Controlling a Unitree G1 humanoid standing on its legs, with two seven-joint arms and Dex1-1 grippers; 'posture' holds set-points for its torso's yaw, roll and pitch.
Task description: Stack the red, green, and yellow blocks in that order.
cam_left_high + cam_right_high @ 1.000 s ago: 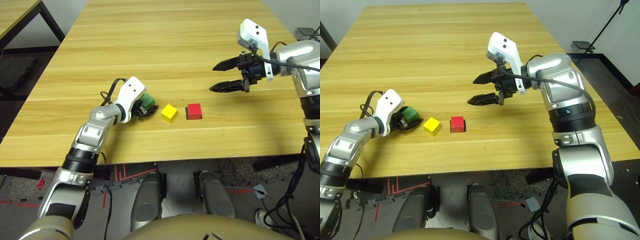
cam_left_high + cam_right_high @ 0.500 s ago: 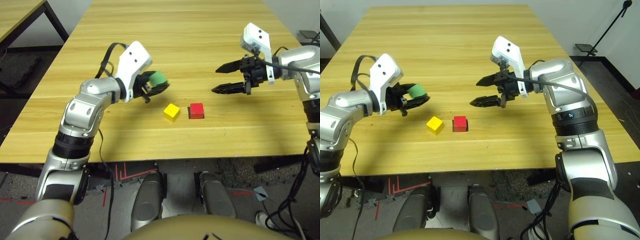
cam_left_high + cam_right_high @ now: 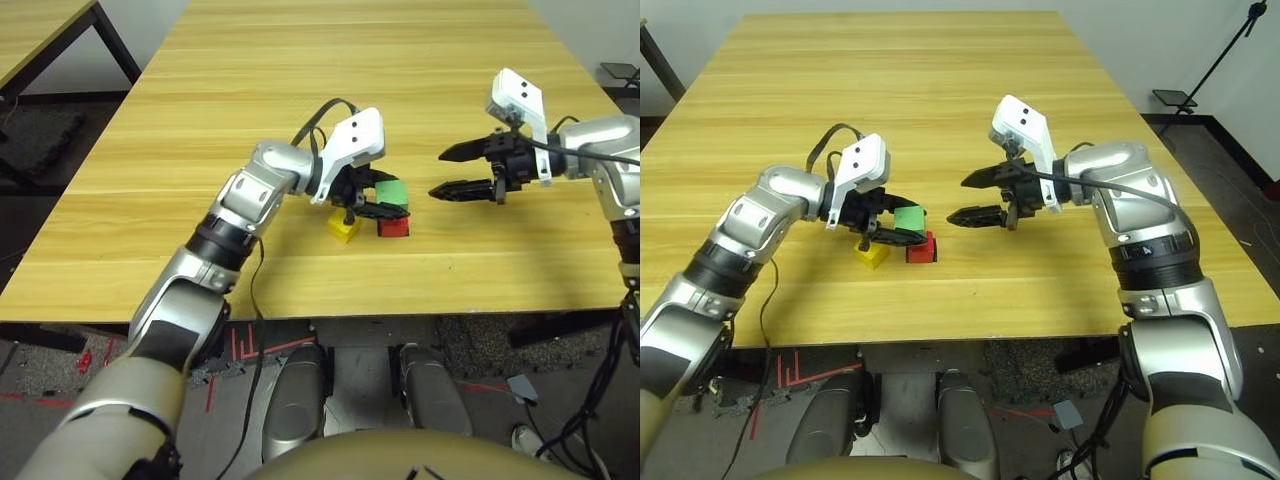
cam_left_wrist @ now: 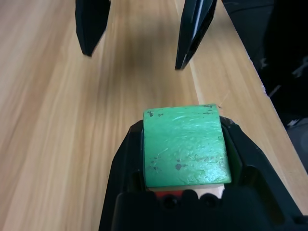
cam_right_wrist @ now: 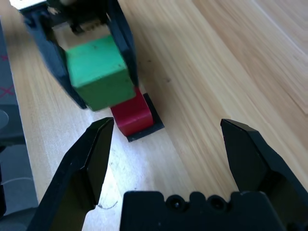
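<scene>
**Green block held over red**

The green block [image 3: 392, 192], a scuffed matte cube held level, hangs just above the red block [image 3: 393, 227]; the yellow block [image 3: 343, 229] sits beside it on the surface [image 3: 300, 90]. The left end effector [image 3: 902, 225] is clamped on green, arm stretched forward. The right end effector [image 3: 451, 172] hovers nearby, fingers apart.
</scene>
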